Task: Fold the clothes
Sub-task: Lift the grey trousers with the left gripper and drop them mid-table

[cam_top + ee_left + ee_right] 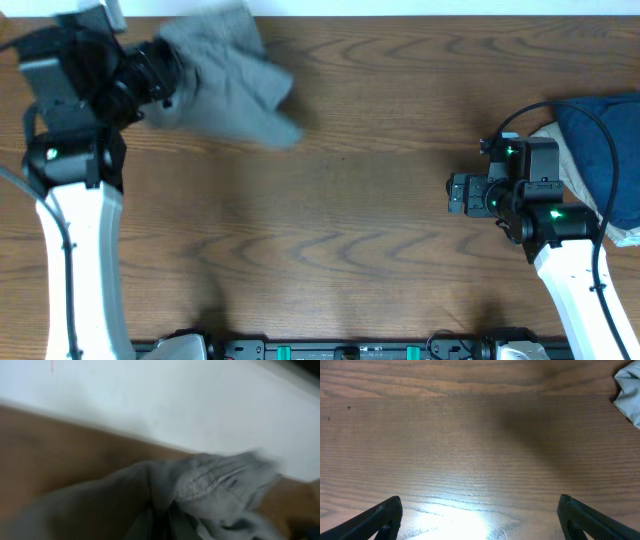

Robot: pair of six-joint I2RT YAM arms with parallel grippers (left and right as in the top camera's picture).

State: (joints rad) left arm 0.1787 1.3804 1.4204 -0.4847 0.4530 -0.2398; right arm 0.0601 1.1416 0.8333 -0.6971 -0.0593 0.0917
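Observation:
The grey shorts (235, 85) hang bunched and blurred at the far left of the table, held up by my left gripper (165, 80), which is shut on the cloth. In the left wrist view the grey shorts (200, 485) fill the lower frame and hide the fingers. My right gripper (457, 193) is open and empty at the right, low over bare wood; its two dark fingers (480, 515) show wide apart in the right wrist view.
A pile of other clothes, dark blue (600, 150) over a pale piece (565, 150), lies at the right edge beside the right arm. A pale cloth corner (630, 395) shows in the right wrist view. A white wall (175, 400) lies beyond the table's far edge.

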